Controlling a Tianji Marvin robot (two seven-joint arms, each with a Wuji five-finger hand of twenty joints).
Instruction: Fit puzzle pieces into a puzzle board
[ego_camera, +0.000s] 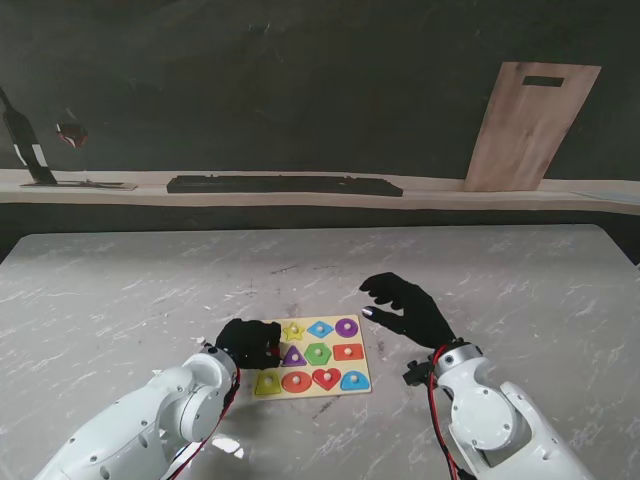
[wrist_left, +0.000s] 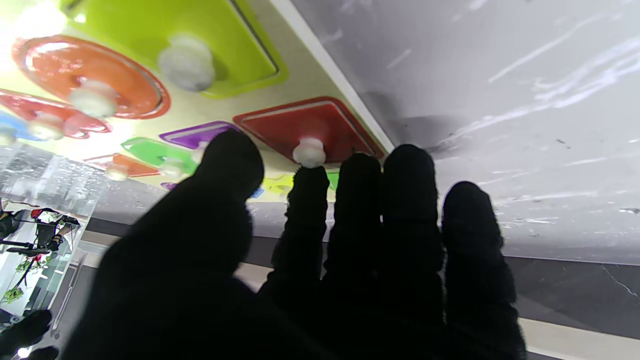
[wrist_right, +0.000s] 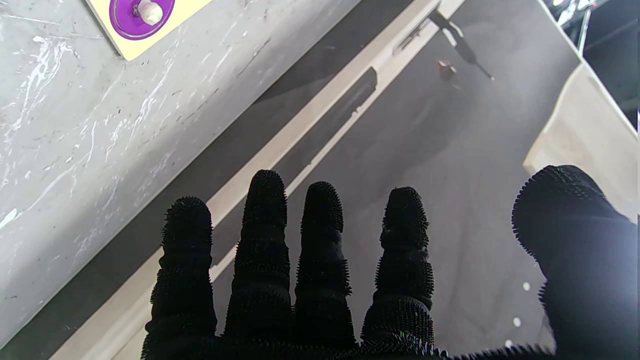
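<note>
Puzzle board (ego_camera: 312, 383): flat on marble table (ego_camera: 120, 290), centre, near edge; all visible slots filled with knobbed pieces.
Pieces, far row: yellow star (ego_camera: 293, 330), blue diamond (ego_camera: 320, 328), purple circle (ego_camera: 346, 327).
Pieces, middle row: purple triangle (ego_camera: 294, 356), green hexagon (ego_camera: 318, 353), orange rectangle (ego_camera: 348, 351).
Pieces, near row: yellow-green piece (ego_camera: 268, 383), orange oval (ego_camera: 296, 381), red heart (ego_camera: 325, 378), blue arch (ego_camera: 354, 380).
Left hand (ego_camera: 249, 343): over board's 9 o'clock edge, covering red piece (wrist_left: 305, 130); fingers (wrist_left: 309, 200) extended, close together, thumb apart; index tip just at white knob (wrist_left: 309, 152); contact cannot be told; nothing gripped.
Right hand (ego_camera: 405, 308): off the board at 3 o'clock, raised; fingers (wrist_right: 265, 225) spread, thumb wide, holding nothing.
Background: cutting board (ego_camera: 530, 125) leaning at 1 o'clock.
</note>
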